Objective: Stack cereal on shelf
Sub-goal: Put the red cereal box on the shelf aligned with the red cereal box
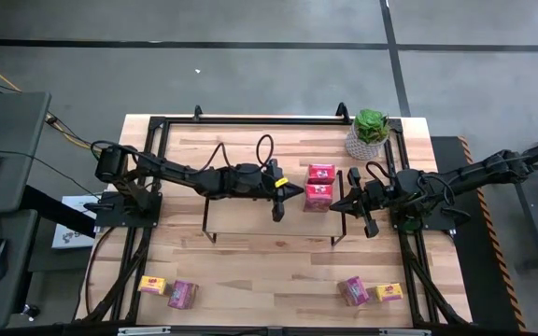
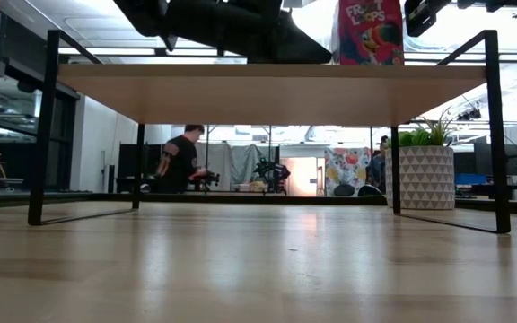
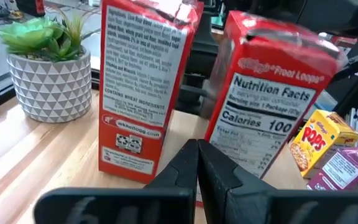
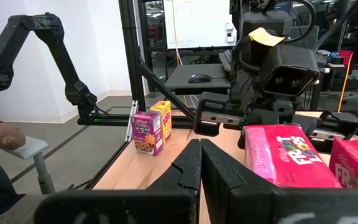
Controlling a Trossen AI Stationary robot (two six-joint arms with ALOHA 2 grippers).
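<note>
Two red cereal boxes [image 1: 321, 174] [image 1: 318, 194] stand upright side by side on the right end of the shelf [image 1: 250, 219], a light-wood board on black wire legs. My left gripper [image 1: 297, 192] is shut and reaches level over the shelf from the left. Its tip [image 3: 197, 155] is in front of the gap between the two red boxes [image 3: 145, 87] [image 3: 272, 106]. My right gripper [image 1: 338, 203] is shut too, just right of the boxes and pointing left, with the boxes [image 4: 288, 155] beside its fingers. Other cereal boxes lie on the table. My left gripper's shut fingertips [image 3: 211, 163] come level from the table's left, low at the near box's narrow side [image 3: 229, 146]. I cannot tell whether they touch it. My right gripper touches nothing.
A potted plant [image 1: 370, 133] stands at the far right corner. A yellow box [image 1: 152, 286] and a magenta box [image 1: 183, 294] lie near the front left. A magenta box [image 1: 353, 290] and a yellow one [image 1: 389, 292] lie front right. The shelf's left part is bare.
</note>
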